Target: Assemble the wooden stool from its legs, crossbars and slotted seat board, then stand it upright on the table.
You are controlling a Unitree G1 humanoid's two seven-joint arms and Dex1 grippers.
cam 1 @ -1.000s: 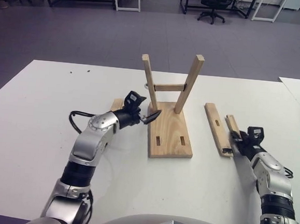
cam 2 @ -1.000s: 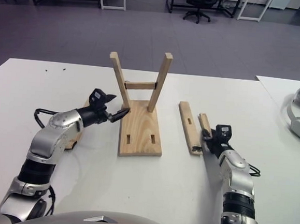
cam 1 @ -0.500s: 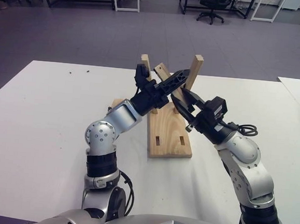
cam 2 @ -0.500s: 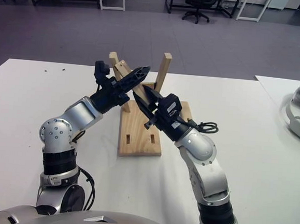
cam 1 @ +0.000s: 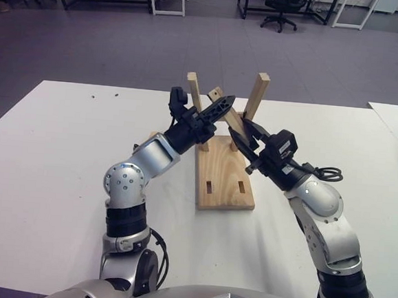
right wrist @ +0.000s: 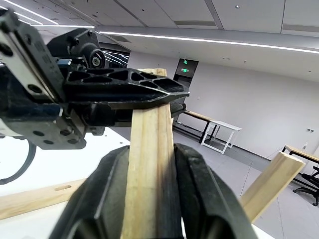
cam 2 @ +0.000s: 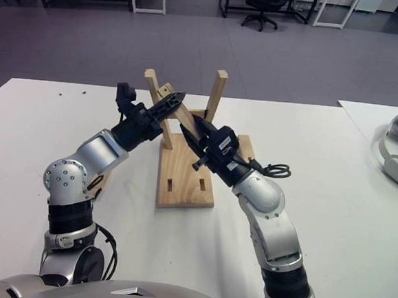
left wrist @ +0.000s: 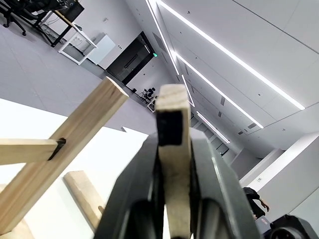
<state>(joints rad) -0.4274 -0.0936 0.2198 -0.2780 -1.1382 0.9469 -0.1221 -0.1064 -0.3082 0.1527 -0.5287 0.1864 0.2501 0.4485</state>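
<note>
Two black claws, the left gripper [cam 1: 218, 106] and right gripper [cam 1: 246, 129], both pinch one pale wooden crossbar, slanted at upper centre above the slotted wooden seat board [cam 1: 225, 182]. Uneven pulling could likely swing it into the two upright legs [cam 1: 255, 98], unseating them.

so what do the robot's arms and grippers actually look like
Both arms are rounded silver-grey shells with black ribbed bands. The left arm has a ball-like joint dotted with small holes; a black cable loops near the wrist of the right arm. The left gripper and right gripper are black, each with two long tapering fingers; the left's show lattice cut-outs.
</note>
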